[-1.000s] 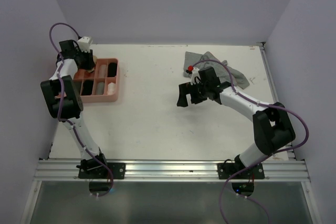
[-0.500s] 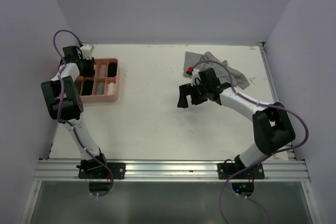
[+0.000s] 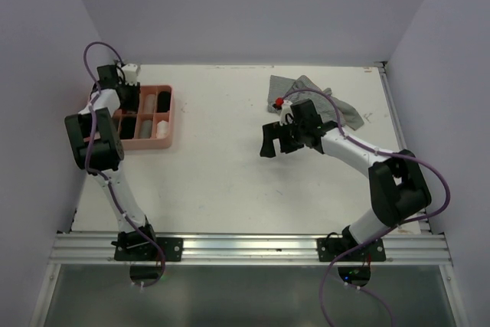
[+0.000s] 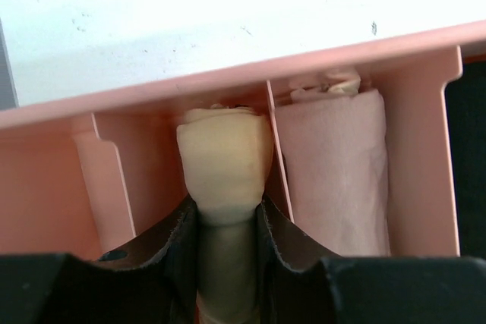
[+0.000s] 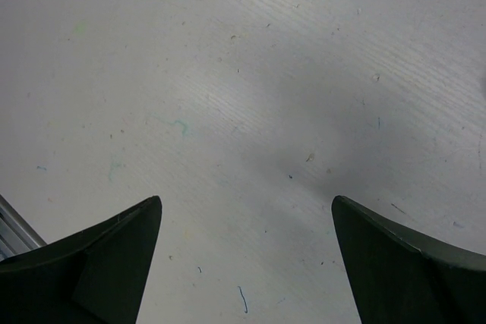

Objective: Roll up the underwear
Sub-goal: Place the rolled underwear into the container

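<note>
Top external view: one white table (image 3: 230,181) carries everything, with two arms bolted at its near edge, the left arm (image 3: 93,143) reaching to the far left corner and the right arm (image 3: 360,155) bent toward the middle. One pink tray (image 3: 153,144) with compartments lies at the far left. One loose heap of grey underwear (image 3: 306,86) lies at the far right of the table, well apart from the tray, with the right arm crossing its near edge. How many garments make up the heap cannot be told. In the tray there seem to be at least six rolls, some light and some dark, though the left arm covers part of it, so the count is unsure. The left wrist view shows two of them side by side in neighbouring compartments with one divider between them: a cream roll (image 4: 225,165) and a pale pink roll (image 4: 331,168). The left tool (image 4: 225,214) is clamped on the cream roll, one finger pressed to each side. The right tool (image 5: 244,202) hangs over bare table with its two fingers spread wide apart and nothing between them.
</note>
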`<state>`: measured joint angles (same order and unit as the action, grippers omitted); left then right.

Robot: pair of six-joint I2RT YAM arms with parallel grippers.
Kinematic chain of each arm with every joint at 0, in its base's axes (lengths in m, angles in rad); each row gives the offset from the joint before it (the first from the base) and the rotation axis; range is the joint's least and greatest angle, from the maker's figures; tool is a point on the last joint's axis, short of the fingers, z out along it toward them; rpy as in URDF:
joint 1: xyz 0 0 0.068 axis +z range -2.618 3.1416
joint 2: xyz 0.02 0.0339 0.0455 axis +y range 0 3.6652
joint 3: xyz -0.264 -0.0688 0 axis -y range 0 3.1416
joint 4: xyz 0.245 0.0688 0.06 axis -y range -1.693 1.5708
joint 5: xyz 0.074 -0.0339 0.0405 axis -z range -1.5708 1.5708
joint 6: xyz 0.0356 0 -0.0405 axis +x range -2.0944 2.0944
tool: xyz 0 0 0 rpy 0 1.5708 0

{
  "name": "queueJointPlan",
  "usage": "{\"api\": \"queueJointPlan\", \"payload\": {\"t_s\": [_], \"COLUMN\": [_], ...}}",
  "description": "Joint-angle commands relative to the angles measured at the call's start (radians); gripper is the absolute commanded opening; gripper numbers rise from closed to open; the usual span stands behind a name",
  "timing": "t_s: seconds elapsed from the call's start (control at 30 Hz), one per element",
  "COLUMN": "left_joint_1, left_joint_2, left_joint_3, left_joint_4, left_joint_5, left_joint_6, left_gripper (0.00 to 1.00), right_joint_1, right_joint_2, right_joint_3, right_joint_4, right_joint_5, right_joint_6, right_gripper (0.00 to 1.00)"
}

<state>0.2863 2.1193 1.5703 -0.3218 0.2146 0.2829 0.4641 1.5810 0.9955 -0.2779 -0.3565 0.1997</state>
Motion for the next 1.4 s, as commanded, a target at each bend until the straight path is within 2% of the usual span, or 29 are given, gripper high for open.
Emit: {"api": "queueJointPlan", "payload": {"t_s": [0.0,0.1,0.2,0.23,0.37,0.63,0.83,0.93,1.03,1.17,1.37], "left_joint_1": [-0.021,-0.022,-0.024,-0.022,-0.024,-0.041,-0.067,-0.067,-0.093,-0.182,-0.239], "left_joint_2": [0.057,0.085,0.087,0.082,0.03,-0.079,-0.192,-0.277,-0.355,-0.429,-0.542], "left_joint_3": [0.045,0.08,0.088,0.082,0.057,0.088,0.149,0.155,0.146,0.11,-0.077], "left_joint_4": [0.023,0.012,-0.006,-0.014,-0.013,-0.026,-0.01,0.013,0.017,-0.04,-0.051], "left_joint_5": [-0.024,-0.03,-0.024,-0.023,-0.021,0.005,-0.058,0.029,0.1,0.14,0.204], "left_joint_6": [-0.011,-0.014,-0.01,-0.011,-0.016,-0.019,0.013,0.036,0.068,0.117,0.059], "left_gripper": [0.17,0.19,0.36,0.46,0.59,0.59,0.61,0.64,0.68,0.68,0.69], "right_joint_1": [-0.007,-0.005,-0.008,-0.01,-0.008,-0.01,-0.03,-0.093,-0.183,-0.303,-0.449], "right_joint_2": [-0.047,-0.05,-0.059,-0.061,-0.073,-0.113,-0.193,-0.208,-0.196,-0.071,0.109], "right_joint_3": [0.008,0.006,0.008,0.011,0.022,0.06,0.095,0.124,0.15,0.196,0.345], "right_joint_4": [0.013,0.011,0.003,0.003,-0.01,-0.052,-0.11,-0.156,-0.182,-0.188,-0.138], "right_joint_5": [0.008,0.007,0.011,0.011,0.016,0.034,0.174,0.225,0.272,0.353,0.465], "right_joint_6": [-0.01,-0.008,-0.008,-0.008,-0.006,-0.006,-0.009,-0.005,0.021,0.056,0.083], "right_gripper": [0.99,0.99,0.99,0.99,0.99,0.99,0.99,0.99,0.95,0.81,0.7]}}
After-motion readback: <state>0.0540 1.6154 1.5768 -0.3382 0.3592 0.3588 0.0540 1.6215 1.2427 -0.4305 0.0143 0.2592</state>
